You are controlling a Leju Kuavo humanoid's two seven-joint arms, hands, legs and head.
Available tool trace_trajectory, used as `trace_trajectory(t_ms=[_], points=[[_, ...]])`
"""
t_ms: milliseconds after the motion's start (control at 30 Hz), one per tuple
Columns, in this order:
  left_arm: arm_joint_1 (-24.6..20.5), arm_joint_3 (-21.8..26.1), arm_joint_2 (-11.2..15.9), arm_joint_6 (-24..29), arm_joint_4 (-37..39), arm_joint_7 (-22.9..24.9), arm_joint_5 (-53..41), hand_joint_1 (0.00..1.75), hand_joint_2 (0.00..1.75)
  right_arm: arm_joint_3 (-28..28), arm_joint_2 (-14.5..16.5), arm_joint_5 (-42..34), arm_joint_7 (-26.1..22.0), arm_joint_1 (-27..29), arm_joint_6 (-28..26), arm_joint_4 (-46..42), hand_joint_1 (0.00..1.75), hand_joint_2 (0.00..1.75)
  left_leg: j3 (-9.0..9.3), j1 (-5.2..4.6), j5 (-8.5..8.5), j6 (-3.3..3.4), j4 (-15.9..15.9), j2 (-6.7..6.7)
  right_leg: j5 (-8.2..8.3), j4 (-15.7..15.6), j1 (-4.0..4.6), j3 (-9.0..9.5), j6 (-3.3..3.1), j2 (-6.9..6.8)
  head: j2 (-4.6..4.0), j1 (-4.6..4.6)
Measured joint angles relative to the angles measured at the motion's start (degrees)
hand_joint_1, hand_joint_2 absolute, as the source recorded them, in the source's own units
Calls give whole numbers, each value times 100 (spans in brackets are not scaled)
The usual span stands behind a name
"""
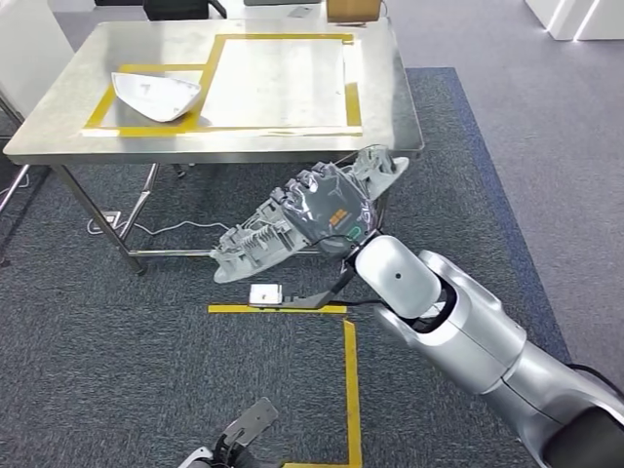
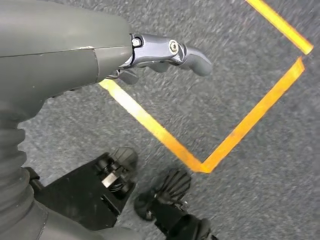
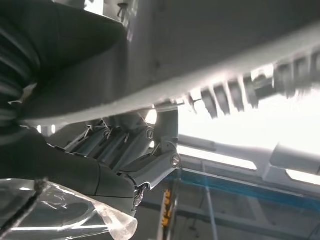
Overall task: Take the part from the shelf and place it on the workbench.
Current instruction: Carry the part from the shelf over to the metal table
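My right hand (image 1: 324, 210) grips a long grey ribbed plastic part (image 1: 253, 244), carried in the air just in front of the workbench's (image 1: 66, 117) near edge, over the carpet. From the right wrist camera the part's (image 3: 211, 55) underside crosses the frame above the curled fingers (image 3: 128, 150). A similar white part (image 1: 156, 95) lies on the bench inside the left yellow-taped box. My left hand (image 2: 166, 52) hangs low over the carpet with fingers extended and nothing in it.
A larger yellow-taped rectangle (image 1: 280, 83) marks the bench's middle. Yellow tape lines (image 1: 350, 380) cross the grey carpet in front of the bench. A small white box with a cable (image 1: 265, 293) under the held part is my right wrist camera, fixed to the arm.
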Motion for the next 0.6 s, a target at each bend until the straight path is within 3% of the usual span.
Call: trace_trajectory(t_ms=[67,133,200,267,300,333,367,400,467,500,533,600], points=[[-7,-9,0,4,-3,3,0,0,175,4,-3,-1,7,-6,2,9,175,175,32,-2,-46,-67,0,28,-107,-63,27,85,-161,22,0,-15],[-13,-15,-3,7,-6,3,3,0,175,9,-9,-2,10,6,6,17,175,175,-34,15,36,-115,235,31,-153,-104,21,187,-257,52,0,-38],[-20,-17,-4,7,-7,2,7,0,175,24,-13,-1,10,16,8,31,175,175,-424,34,33,-159,912,19,-219,-179,11,340,-328,73,0,-50],[0,-18,1,8,-7,2,11,0,175,36,-13,1,11,21,8,45,175,175,-912,47,-272,-193,1573,13,-311,-210,6,470,-352,102,0,-60],[15,-18,3,9,-7,2,13,0,175,38,-13,1,12,21,9,50,175,175,-1081,56,-424,-205,1719,13,-366,-213,4,537,-346,120,0,-61],[27,-18,6,12,-7,2,15,0,175,40,-13,2,13,22,9,54,175,175,-1174,67,-472,-214,1700,13,-424,-212,2,614,-335,136,0,-63],[33,-18,6,16,-7,2,19,0,175,42,-13,2,14,24,10,57,175,175,-1190,80,-379,-219,1516,14,-484,-212,-2,703,-319,147,0,-63],[35,-18,7,22,-7,3,21,0,175,44,-13,3,16,26,10,60,175,175,-1147,93,-145,-223,1200,14,-547,-212,-9,797,-299,151,0,-62],[44,-18,9,33,-6,4,32,0,175,48,-13,9,25,25,11,68,175,175,-1035,118,496,-225,468,22,-676,-208,-7,938,-234,160,0,-76],[51,-18,8,36,-7,9,39,0,175,51,-14,13,30,18,11,73,175,175,-1003,118,686,-215,245,25,-746,-209,0,986,-189,166,0,-82],[59,-19,4,39,-7,14,46,0,175,54,-15,15,35,11,11,78,175,175,-991,116,771,-187,133,23,-787,-191,7,1035,-133,172,0,-92],[50,-20,-4,48,-10,23,55,0,175,57,-18,15,37,-2,12,81,175,175,-934,97,708,-86,132,4,-834,-157,-3,1110,-27,160,0,-90]])
